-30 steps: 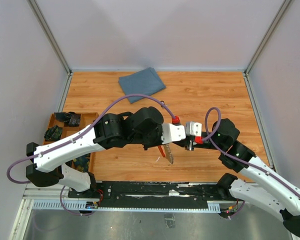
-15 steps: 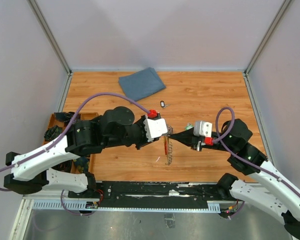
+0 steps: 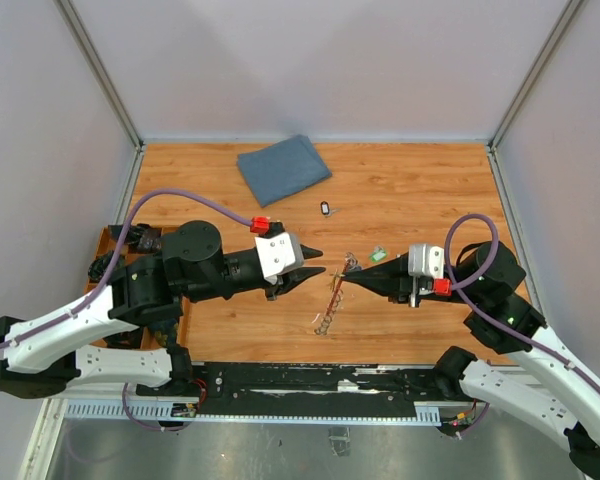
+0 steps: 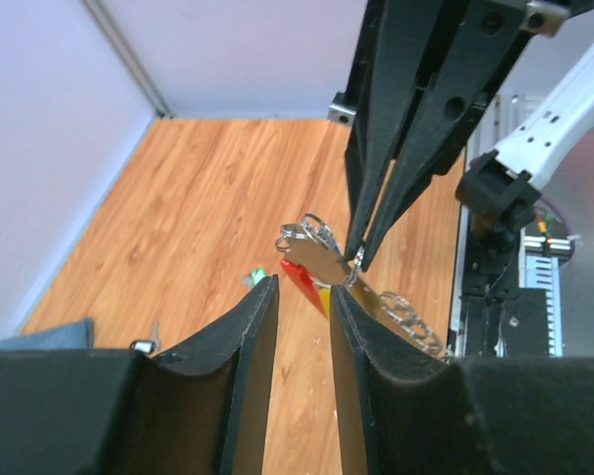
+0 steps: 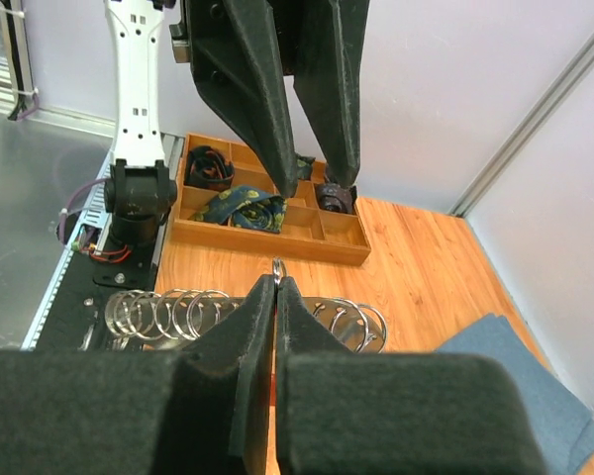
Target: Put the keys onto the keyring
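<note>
The keyring hangs between the two grippers: a straight red strip with a silvery chain of rings dangling well above the table. My right gripper is shut on a small ring at the keyring's top. The left wrist view shows the red strip with a yellow bit beside it. My left gripper is open and empty, just left of the keyring, apart from it. A small dark-headed key lies on the table farther back.
A folded blue cloth lies at the back. A wooden compartment tray with dark items stands at the left edge. A small green object lies near the right gripper. Grey walls enclose the table.
My left gripper has moved up, off the keyring, and is open. My right gripper has shifted right, still holding the keyring.
</note>
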Robot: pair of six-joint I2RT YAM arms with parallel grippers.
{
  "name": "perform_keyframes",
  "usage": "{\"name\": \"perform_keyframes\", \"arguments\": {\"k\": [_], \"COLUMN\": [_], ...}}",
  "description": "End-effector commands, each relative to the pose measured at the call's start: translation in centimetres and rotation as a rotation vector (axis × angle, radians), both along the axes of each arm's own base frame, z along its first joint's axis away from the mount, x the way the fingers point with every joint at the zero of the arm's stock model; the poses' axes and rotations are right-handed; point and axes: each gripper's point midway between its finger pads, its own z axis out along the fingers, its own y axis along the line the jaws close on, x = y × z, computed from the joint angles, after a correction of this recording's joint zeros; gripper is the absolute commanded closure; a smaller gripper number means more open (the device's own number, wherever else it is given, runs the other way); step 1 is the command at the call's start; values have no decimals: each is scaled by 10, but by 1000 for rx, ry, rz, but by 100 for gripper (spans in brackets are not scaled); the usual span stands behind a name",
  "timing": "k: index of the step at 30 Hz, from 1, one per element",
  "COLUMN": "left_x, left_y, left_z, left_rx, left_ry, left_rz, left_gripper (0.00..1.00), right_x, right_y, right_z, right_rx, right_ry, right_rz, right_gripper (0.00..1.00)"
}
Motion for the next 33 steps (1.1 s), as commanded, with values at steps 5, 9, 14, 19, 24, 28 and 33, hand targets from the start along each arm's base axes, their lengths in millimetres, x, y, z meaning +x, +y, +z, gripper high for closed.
{"name": "perform_keyframes", "arguments": {"k": [5, 9, 14, 19, 24, 28, 33], "left_x": [-29, -32, -34, -33, -32, -33, -35], "left_y": [-16, -19, -21, -23, -22, -22, -23], "left_z": [14, 8, 5, 3, 4, 8, 10], "left_rx": [-56, -23, -5, 6, 4, -8, -13], "left_ry": [2, 11, 14, 15, 10, 7, 7], "left_rz": [-176, -201, -215, -213, -208, -215, -225], "left_gripper": [70, 72, 74, 75, 78, 80, 81], "right_x": [-20, -24, -29, -32, -33, -34, -32], "right_y": [-5, -8, -9, -11, -11, -11, -11], "right_z": [48, 53, 58, 60, 60, 59, 57], "right_rx": [121, 134, 141, 147, 145, 144, 137], "right_ry": [-65, -73, -79, -85, -84, -82, -77], "right_rz": [68, 78, 95, 104, 107, 107, 101], "right_gripper": [99, 99, 99, 99, 99, 99, 99]}}
